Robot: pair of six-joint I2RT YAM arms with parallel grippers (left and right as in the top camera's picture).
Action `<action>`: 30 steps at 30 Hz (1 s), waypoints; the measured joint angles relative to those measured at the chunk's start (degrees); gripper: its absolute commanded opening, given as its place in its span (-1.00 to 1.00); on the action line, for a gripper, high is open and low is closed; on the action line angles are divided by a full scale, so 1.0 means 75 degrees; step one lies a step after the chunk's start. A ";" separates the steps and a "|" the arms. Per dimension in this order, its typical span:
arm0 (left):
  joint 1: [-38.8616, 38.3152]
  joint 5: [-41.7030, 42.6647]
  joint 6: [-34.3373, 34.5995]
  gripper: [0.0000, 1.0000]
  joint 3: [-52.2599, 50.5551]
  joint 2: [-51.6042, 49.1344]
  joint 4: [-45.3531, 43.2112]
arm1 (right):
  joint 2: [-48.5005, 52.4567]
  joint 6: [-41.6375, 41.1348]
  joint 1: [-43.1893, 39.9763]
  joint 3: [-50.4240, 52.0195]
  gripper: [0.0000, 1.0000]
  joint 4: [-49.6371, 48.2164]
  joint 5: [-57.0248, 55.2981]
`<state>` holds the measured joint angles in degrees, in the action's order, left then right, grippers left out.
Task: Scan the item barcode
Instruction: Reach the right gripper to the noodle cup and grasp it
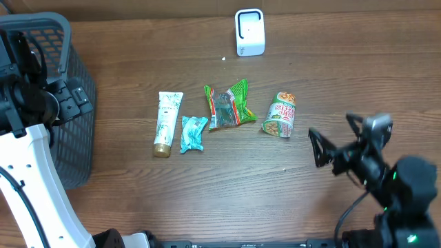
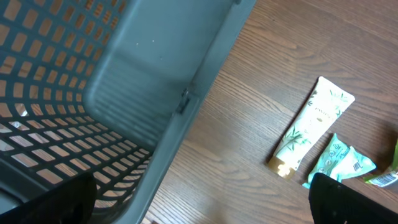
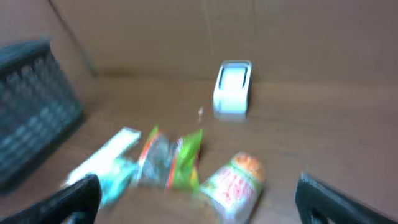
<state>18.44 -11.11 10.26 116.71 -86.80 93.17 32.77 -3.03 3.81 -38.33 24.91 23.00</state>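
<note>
**Q:** Overhead view: where do the items and tools stand?

**A:** Four items lie in a row across the middle of the worktop (image 1: 207,200): a tube (image 1: 167,124), a teal packet (image 1: 193,133), a green packet (image 1: 231,105) and a noodle cup (image 1: 281,116). The scanner (image 1: 249,32) stands at the 12 o'clock edge. The right tool (image 1: 316,148) is released, its jaws spread and holding nothing. The cup lies at its 10 o'clock, near but not touching. The left tool (image 1: 74,96) sits over the basket (image 1: 41,27) at 9 o'clock, well apart from every item.

**Q:** Which arm suits which item?

**A:** As a judgement, the right arm and the noodle cup, since they are the nearest pair. The cup lies on its side with its long axis running roughly 12 to 6 o'clock. The jaws would therefore close across it, 9 to 3. The scanner is at 11 o'clock from the cup.

**Q:** Left wrist view?

**A:** The left tool is released and empty. The basket wall fills 9 to 12 o'clock. The tube lies at 3 o'clock, with the teal packet just beside it. The cup is out of frame.

**Q:** Right wrist view?

**A:** The picture is blurred. The jaws stand wide. The cup lies low and centred ahead of them, not grasped, with the scanner beyond at 12 o'clock. The barcode's position cannot be told.
</note>
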 measured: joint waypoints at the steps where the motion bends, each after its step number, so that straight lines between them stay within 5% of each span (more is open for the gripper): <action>1: 0.0000 0.0009 0.0000 1.00 -0.0003 0.0000 0.0012 | 0.0388 -0.0009 -0.0003 -0.0408 1.00 0.0286 0.0038; 7: 0.0000 0.0017 0.0000 1.00 -0.0009 0.0000 0.0009 | 0.3550 0.0006 0.0006 -0.3809 1.00 0.2929 0.0289; 11: 0.0000 0.0029 0.0000 0.99 -0.0012 0.0000 0.0006 | 0.5214 -0.0006 0.0003 -0.5217 1.00 0.3538 0.0332; 16: 0.0000 0.0029 0.0000 1.00 -0.0012 0.0000 0.0006 | 0.6682 -0.0131 0.0012 -0.5479 0.74 0.3226 0.0734; 30: 0.0000 0.0029 0.0000 0.99 -0.0012 0.0000 0.0006 | 0.8976 -0.1897 0.1064 -0.5479 0.73 0.3544 -0.0790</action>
<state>18.44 -10.90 10.26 116.62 -86.80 93.21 100.09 -17.26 11.79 -79.42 51.48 17.08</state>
